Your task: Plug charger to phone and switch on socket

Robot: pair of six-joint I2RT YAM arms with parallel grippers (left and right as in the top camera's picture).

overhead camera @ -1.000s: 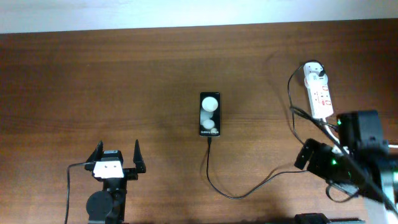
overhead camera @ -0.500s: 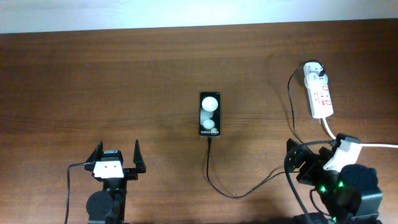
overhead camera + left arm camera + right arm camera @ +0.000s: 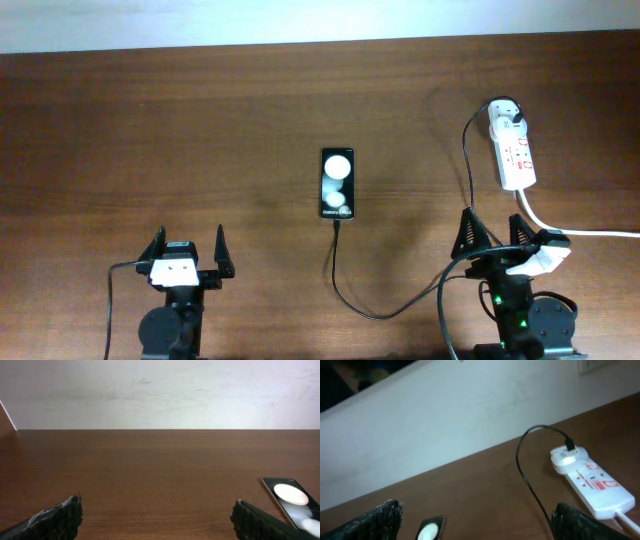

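Observation:
The black phone (image 3: 337, 184) lies flat at the table's middle, its screen showing two white round marks. The thin black charger cable (image 3: 372, 312) runs from the phone's near end, loops right and up to its white plug (image 3: 506, 116) seated in the far end of the white socket strip (image 3: 516, 152). My left gripper (image 3: 189, 249) is open and empty at the front left. My right gripper (image 3: 497, 234) is open and empty at the front right, below the strip. The phone (image 3: 430, 529), cable (image 3: 527, 480) and strip (image 3: 592, 482) show in the right wrist view; the phone (image 3: 292, 502) shows in the left wrist view.
The strip's thick white cord (image 3: 575, 231) runs off the right edge, passing close above my right gripper. A pale wall (image 3: 160, 395) bounds the table's far edge.
My right arm has moved a little toward the socket strip, and its gripper now points away from me with fingers spread. The left arm has not moved.

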